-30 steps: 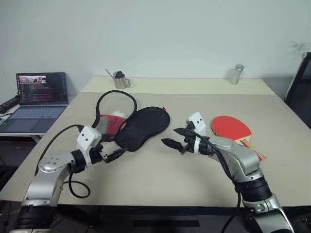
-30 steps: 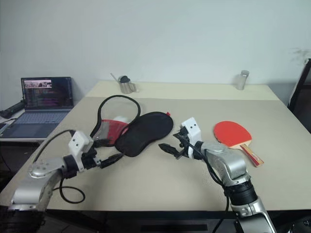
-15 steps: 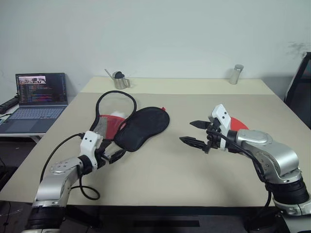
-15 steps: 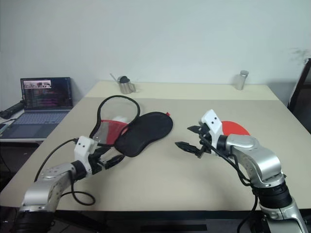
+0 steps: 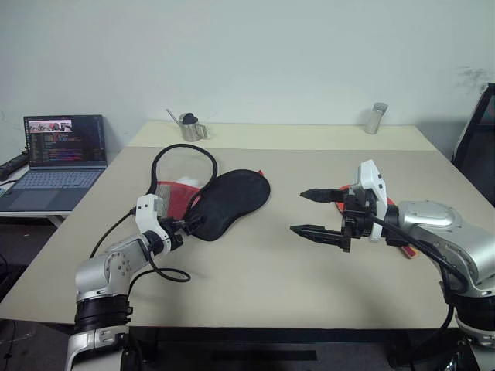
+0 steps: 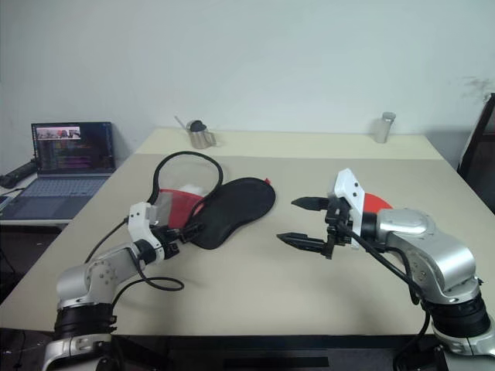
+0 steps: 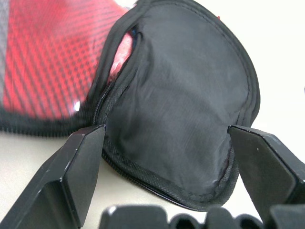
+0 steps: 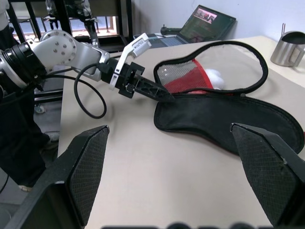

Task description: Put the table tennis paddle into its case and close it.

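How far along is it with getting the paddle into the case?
Early stage. Done: the case already lies unzipped on the table. In hand: nothing held; the left gripper is open at the black flap's near end, and the right gripper hangs open above the table. Left: the table tennis paddle lies behind the right arm, to be picked up, inserted, and zipped in.

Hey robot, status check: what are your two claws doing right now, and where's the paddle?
Left gripper open at the case's near end. Right gripper open, empty, above the table. Paddle on the table behind the right gripper, not in the case. Nothing in the way.
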You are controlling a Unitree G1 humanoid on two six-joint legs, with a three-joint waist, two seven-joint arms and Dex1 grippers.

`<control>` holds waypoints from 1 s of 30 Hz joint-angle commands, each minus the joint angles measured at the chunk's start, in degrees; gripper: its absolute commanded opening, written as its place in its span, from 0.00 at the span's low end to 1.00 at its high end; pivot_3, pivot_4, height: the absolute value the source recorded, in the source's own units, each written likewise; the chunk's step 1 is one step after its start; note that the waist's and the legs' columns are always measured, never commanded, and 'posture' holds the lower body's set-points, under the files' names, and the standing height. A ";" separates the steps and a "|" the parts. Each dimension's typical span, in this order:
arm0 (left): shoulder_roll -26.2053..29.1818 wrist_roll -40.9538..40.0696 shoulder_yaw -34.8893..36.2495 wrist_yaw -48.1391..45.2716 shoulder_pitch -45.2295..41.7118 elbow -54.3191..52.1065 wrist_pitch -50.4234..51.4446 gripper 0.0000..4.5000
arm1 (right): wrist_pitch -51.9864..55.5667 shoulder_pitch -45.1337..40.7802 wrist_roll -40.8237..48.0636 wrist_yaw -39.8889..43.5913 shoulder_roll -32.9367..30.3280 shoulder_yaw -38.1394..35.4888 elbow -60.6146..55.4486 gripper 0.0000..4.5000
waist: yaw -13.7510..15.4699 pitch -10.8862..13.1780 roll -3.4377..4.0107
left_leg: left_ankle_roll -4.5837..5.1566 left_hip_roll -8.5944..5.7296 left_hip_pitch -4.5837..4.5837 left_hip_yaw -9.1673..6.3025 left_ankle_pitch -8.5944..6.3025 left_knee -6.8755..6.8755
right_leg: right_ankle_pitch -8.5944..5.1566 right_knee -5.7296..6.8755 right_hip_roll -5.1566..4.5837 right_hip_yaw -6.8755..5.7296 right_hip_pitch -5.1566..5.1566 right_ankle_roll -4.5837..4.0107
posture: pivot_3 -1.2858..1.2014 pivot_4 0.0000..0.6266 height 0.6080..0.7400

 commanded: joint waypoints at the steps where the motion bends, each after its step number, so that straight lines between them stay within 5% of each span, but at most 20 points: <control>1: -0.70 -3.14 3.21 2.97 -0.14 -4.04 2.91 1.00 | -1.61 0.05 0.95 0.20 -0.94 -1.86 -1.66 1.00 | 0.02 0.04 -0.07 | 0.00 0.00 0.00 -0.01 0.00 0.00 | 0.00 0.00 0.00 -0.01 0.00 0.00 | 0.52 0.24 1.00; 21: -1.48 -5.25 6.32 7.93 -0.56 -2.95 0.37 1.00 | -1.26 1.85 2.57 -0.66 -2.97 -2.32 -2.34 1.00 | 0.30 0.08 -0.13 | -0.05 -0.01 0.00 0.00 0.02 -0.01 | 0.00 -0.02 -0.01 0.01 0.00 0.00 | 0.52 0.24 1.00; 30: -3.37 -3.79 4.16 7.56 -5.90 7.10 -0.43 1.00 | -1.52 1.63 2.25 -0.76 -3.30 -2.12 -1.47 1.00 | 0.53 0.09 -0.16 | -0.09 -0.02 0.01 -0.03 0.04 0.00 | 0.00 0.00 -0.01 -0.02 0.02 0.00 | 0.52 0.24 1.00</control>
